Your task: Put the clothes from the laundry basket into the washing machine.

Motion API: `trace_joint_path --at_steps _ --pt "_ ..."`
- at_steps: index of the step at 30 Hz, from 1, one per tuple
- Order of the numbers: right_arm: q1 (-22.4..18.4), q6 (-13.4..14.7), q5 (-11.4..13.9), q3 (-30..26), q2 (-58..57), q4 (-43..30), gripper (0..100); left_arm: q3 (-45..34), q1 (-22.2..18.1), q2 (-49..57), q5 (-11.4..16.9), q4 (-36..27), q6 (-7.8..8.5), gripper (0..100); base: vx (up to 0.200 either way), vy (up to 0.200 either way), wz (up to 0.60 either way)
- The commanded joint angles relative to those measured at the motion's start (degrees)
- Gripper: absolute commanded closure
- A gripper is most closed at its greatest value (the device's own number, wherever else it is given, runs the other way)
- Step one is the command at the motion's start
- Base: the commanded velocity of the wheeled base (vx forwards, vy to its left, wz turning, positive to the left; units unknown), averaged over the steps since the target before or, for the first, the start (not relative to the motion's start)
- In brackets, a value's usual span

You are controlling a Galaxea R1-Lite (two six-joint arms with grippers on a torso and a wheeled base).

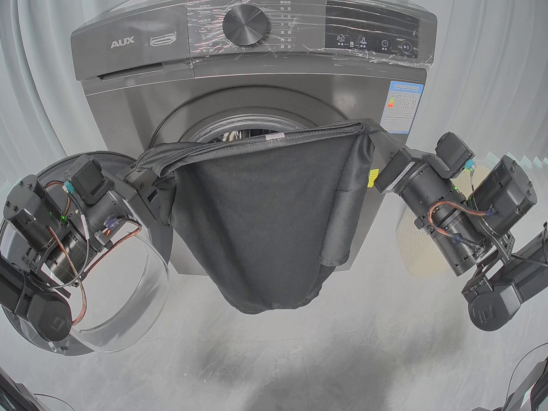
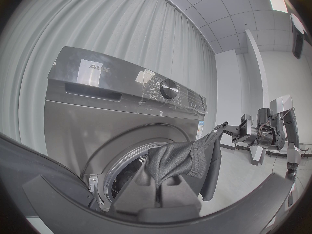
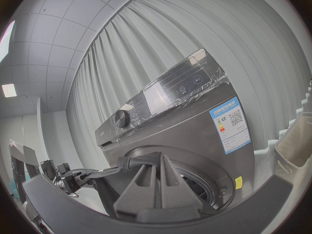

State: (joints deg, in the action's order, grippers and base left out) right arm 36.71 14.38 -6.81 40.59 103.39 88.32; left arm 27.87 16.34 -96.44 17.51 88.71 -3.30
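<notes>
Head view has a dark, finely knitted garment [image 1: 262,218] stretched like a hammock across the round mouth of the grey metal washing machine [image 1: 131,109], its banded top edge taut and its soft body sagging below in a rounded pouch. The left gripper [image 1: 147,179] pinches one bunched end and the right gripper [image 1: 374,134] the other, each pair of matte, wedge-shaped fingers [image 2: 136,189] clenched on the cloth, which runs out from between their tips. The door [image 1: 137,281], with its clear domed glass, stands swung open on the robot's left, and a cream perforated laundry basket [image 1: 414,246] sits just beside the machine on the right
</notes>
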Motion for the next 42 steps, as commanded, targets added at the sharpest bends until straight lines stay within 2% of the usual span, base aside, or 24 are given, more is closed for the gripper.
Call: trace_joint_path --at_steps 1,23,32,33,37,40,42 --pt "-0.14 0.03 -0.04 0.36 -0.73 0.01 100 0.17 0.01 0.29 -0.02 -0.03 -0.04 100 0.0 0.0 0.0" --pt "0.12 0.12 -0.22 -0.52 -0.29 0.01 100 0.26 0.28 -0.24 0.07 -0.03 -0.04 100 0.0 0.0 0.0" --pt "-0.32 -0.32 0.22 -6.32 -0.12 -0.08 100 1.14 3.7 -2.35 -0.54 -0.12 0.58 100 0.0 0.0 0.0" --pt "-0.32 -0.23 0.22 -6.41 -0.03 -0.25 0 1.75 3.79 -2.88 -0.54 -0.38 0.4 100 0.0 0.0 0.0" --pt "-0.32 -0.59 0.31 -8.69 1.47 -0.96 0 3.69 4.49 -5.07 -0.89 -0.29 0.4 100 0.0 0.0 0.0" --pt "-0.23 -4.37 0.31 -14.75 6.47 -0.43 0 6.15 6.25 -6.39 -3.71 -0.73 0.58 100 0.0 0.0 0.0" --pt "0.38 -4.63 0.4 -17.3 8.06 -0.17 0 7.46 6.87 -6.66 -5.03 -1.0 0.58 100 0.0 0.0 0.0"
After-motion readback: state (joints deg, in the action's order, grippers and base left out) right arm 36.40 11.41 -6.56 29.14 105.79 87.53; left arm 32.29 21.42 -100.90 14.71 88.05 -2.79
